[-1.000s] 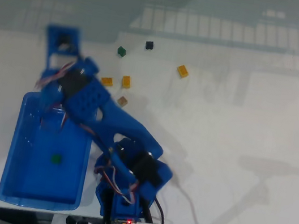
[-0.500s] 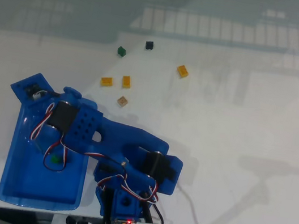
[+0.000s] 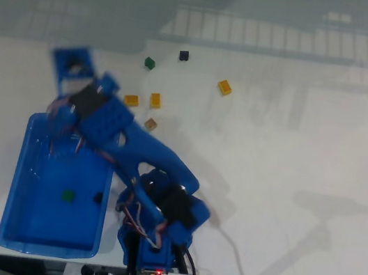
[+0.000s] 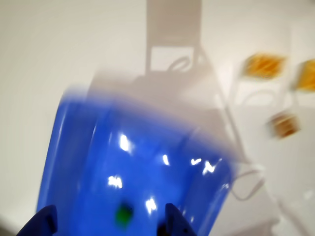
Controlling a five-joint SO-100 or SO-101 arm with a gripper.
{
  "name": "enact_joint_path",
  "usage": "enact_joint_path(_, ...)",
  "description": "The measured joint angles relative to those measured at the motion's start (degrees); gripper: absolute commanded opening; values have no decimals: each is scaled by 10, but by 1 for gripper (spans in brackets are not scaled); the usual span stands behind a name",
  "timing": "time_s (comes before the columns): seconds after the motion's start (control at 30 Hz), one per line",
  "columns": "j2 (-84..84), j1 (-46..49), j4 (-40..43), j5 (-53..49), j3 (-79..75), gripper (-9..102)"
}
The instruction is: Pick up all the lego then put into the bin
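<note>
Arm [image 3: 111, 129] swung back past bin [image 3: 14, 222] rim, black lego [image 3: 97, 198] inside.

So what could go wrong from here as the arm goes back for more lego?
The claw is motion-blurred, so a fast sweep could overshoot the table bricks.

Two yellow-orange bricks and the tan brick sit close together; closing on one may knock its neighbours away.

The arm passes over the back rim of the bin, which already holds a green brick and a black brick; clipping its rim could shift it.
</note>
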Motion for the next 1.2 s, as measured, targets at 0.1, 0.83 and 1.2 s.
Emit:
enact_joint_path(0.1,-45,135,-61,-6,-14,28)
enact_joint_path(0.83,-328,580,-333,99,-21,28)
enact_joint_path(1.2,-417,613,-345,130,-101,28)
